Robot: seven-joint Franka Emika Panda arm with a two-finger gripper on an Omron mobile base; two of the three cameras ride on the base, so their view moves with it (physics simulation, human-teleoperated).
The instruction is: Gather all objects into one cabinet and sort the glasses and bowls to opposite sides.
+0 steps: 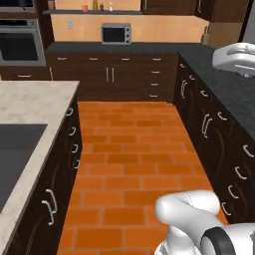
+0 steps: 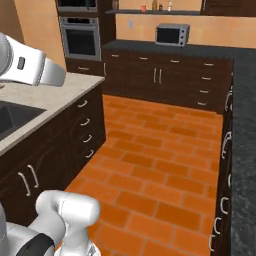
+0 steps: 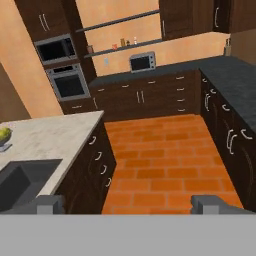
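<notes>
From the left base view the arm (image 1: 196,224) rises folded at the lower right, its upper link reaching in at the top right, over a brick floor (image 1: 132,159) between a pale island bench (image 1: 35,107) with a dark sink (image 1: 12,154) and a run of dark-topped cabinets (image 1: 219,129); one microwave (image 1: 116,34) sits on the far bench, and a few small items, too small to name or count surely, stand on the wall shelf (image 1: 94,11) above it. In the right base view the same aisle shows from the other side: one built-in oven (image 2: 80,42) at the far left, the microwave against the back wall, every cabinet door shut. No cup, mug or bowl can be made out in either base view, so where they stand cannot be told from here; they are probably behind closed doors. In the hand view the gripper (image 3: 127,204) has its two tips spread as wide as they go, holding nothing, looking down the aisle; one yellow-green fruit (image 3: 4,134) lies at the island's left edge. The step in hand seems to be the approach: drive the base square to the chosen cabinet, keep the arm tucked clear of the handles, then come at one handle with the tips either side of it.
</notes>
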